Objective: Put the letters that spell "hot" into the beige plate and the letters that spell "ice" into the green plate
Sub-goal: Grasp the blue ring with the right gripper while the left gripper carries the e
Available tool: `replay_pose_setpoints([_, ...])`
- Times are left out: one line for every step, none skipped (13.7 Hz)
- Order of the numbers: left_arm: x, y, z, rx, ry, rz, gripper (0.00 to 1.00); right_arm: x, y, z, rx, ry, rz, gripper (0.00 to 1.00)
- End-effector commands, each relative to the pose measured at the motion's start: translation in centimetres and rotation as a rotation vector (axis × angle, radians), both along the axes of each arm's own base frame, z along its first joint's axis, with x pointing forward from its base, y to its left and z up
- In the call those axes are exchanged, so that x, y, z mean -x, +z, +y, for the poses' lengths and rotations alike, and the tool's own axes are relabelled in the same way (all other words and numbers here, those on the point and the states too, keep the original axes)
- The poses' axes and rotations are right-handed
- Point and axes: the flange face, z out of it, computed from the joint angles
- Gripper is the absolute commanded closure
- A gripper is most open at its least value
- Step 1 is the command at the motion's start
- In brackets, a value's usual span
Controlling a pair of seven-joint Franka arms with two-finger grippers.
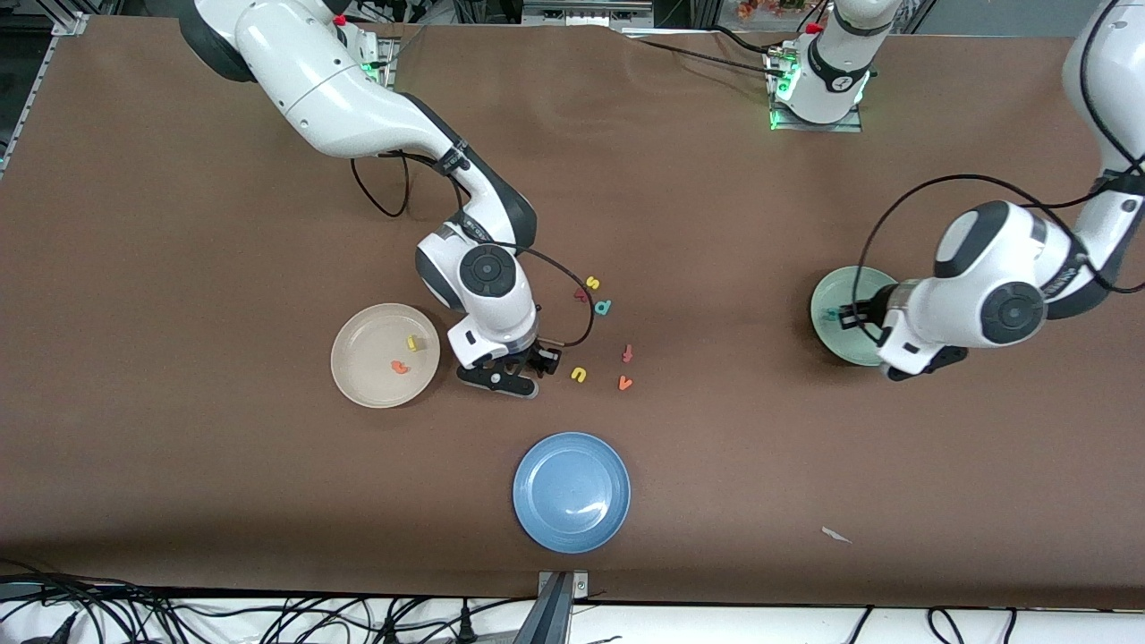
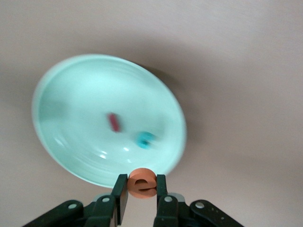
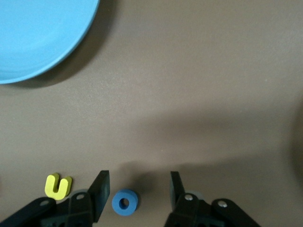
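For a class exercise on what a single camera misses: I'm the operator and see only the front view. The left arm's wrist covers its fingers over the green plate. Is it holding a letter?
Observer: Yes. The left gripper is shut on the orange e, held over the rim of the green plate.
Operator: The right gripper is down near the yellow u. What is it going for?
Observer: The right gripper is open with the blue o lying between its fingers, touching neither. The yellow u lies just outside them.
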Motion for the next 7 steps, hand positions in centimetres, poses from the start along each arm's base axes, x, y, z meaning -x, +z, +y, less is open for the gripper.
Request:
replay_pose_setpoints([0.5,-1.1,4.2,-0.018,-0.089,0.017,0.95,-0.3,-0.4,1.1,-0.006,-0.029,-0.006,0.4])
replay_pose_setpoints([0.7,-1.9,5.2,-0.014,-0.103,0.033,0.93,-0.2,-0.6,1.2,-0.008,-0.05,-0.004,0.4])
replay_pose_setpoints([0.9,-2.6,5.9,-0.013,-0.101,0.045,0.92,0.1,-0.8,1.6,-0.008,-0.051,-0.003,0.4])
replay_pose_setpoints([1.1,-3.3,6.1,-0.004,-0.101,0.053,0.85,0.1,-0.9,1.7,-0.006,-0.049,-0.002,0.4])
replay_pose_setpoints([1.1,-3.7,6.2,0.001,-0.097,0.057,0.83,0.3,-1.3,1.8,-0.006,-0.049,0.001,0.4])
replay_pose_setpoints([1.2,-4.1,6.2,0.006,-0.098,0.061,0.67,0.4,-1.8,1.8,-0.003,-0.05,0.004,0.4])
replay_pose_setpoints([1.2,-4.4,6.5,0.005,-0.09,0.065,0.5,0.7,-2.1,2.2,-0.007,-0.045,0.003,0.4])
